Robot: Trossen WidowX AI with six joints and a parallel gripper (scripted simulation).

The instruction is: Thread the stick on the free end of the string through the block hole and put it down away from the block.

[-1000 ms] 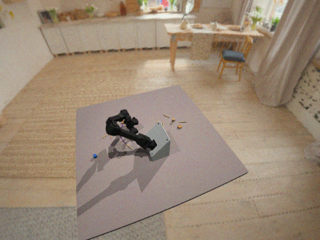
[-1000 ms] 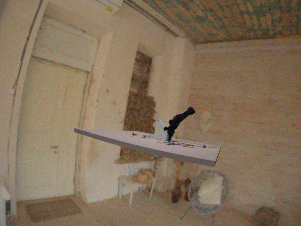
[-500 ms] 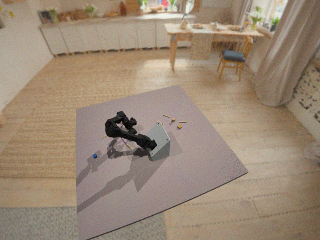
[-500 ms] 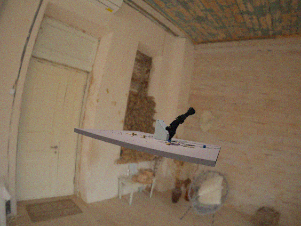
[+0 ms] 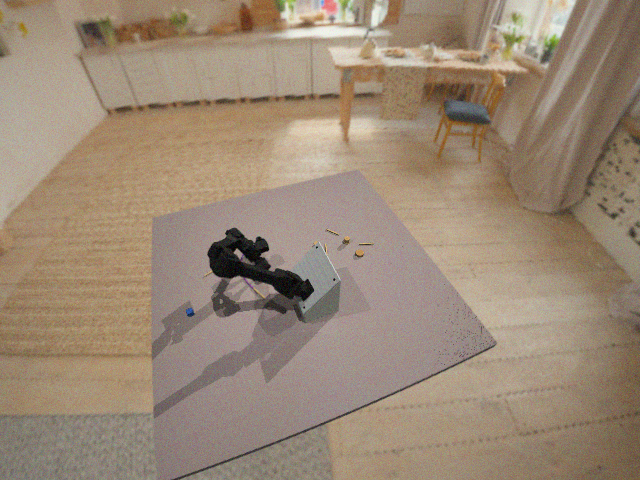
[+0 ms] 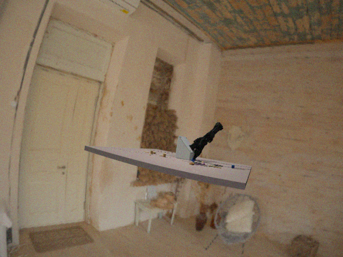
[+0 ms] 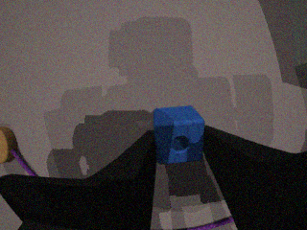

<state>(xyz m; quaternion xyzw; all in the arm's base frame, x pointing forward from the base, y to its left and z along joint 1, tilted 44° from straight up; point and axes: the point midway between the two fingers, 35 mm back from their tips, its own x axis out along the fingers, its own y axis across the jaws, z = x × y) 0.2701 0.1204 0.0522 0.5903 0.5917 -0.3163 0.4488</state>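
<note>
Only the wrist view, at center, resolves the gripper (image 7: 177, 134), clamped on a holed blue block (image 7: 178, 135); the top view alone reveals the stick (image 5: 258, 292), center-left.

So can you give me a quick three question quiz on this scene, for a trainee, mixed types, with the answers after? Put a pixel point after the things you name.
1. True or false: the blue block with a hole (image 7: 178, 134) is held by the gripper (image 6: 193, 158) (image 7: 177, 134).

2. Multiple choice: what color is the string (image 7: 216, 224) in the wrist view?
A) green
B) purple
C) white

3. Fill in the blank: in the wrist view, the string's end at the left edge meets a round wooden ____.

Key: 1 true; 2 B; 3 button (image 7: 6, 145).
</note>
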